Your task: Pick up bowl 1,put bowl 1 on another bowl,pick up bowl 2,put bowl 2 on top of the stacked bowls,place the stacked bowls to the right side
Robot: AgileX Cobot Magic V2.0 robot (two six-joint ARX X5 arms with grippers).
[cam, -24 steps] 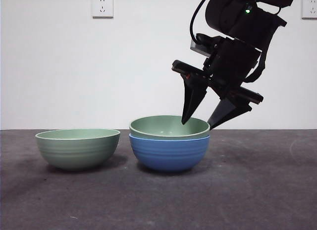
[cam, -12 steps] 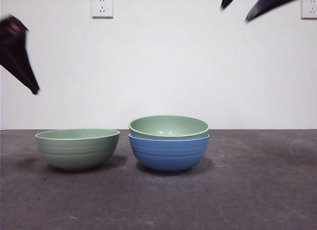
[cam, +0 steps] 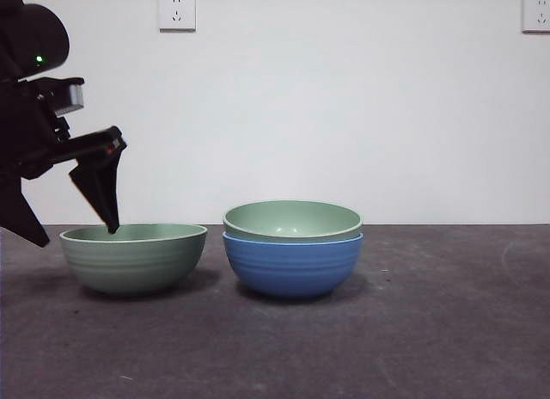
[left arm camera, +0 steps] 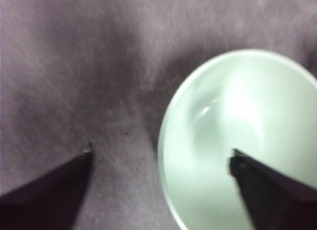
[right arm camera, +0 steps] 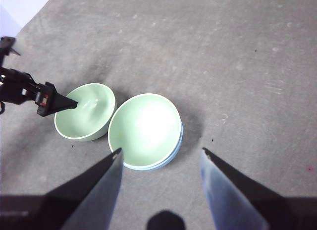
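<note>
Time to pick up bowl 2 (cam: 134,257), alone near the table's (cam: 430,330) left edge, beside another bowl (cam: 293,265) holding bowl 1 (cam: 292,219). Left gripper (cam: 70,236) wide open, holding nothing, one jaw over the inside, one outside. Best to go lower, straddle the rim, pinch gently. Right gripper (right arm camera: 161,155) open, waiting high.

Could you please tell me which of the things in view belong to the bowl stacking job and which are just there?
Part of the job:
- lone green bowl, left gripper open astride its rim
- green bowl nested in the blue bowl
- right gripper, open, high above

Just there:
- wall sockets
- grey table
</note>
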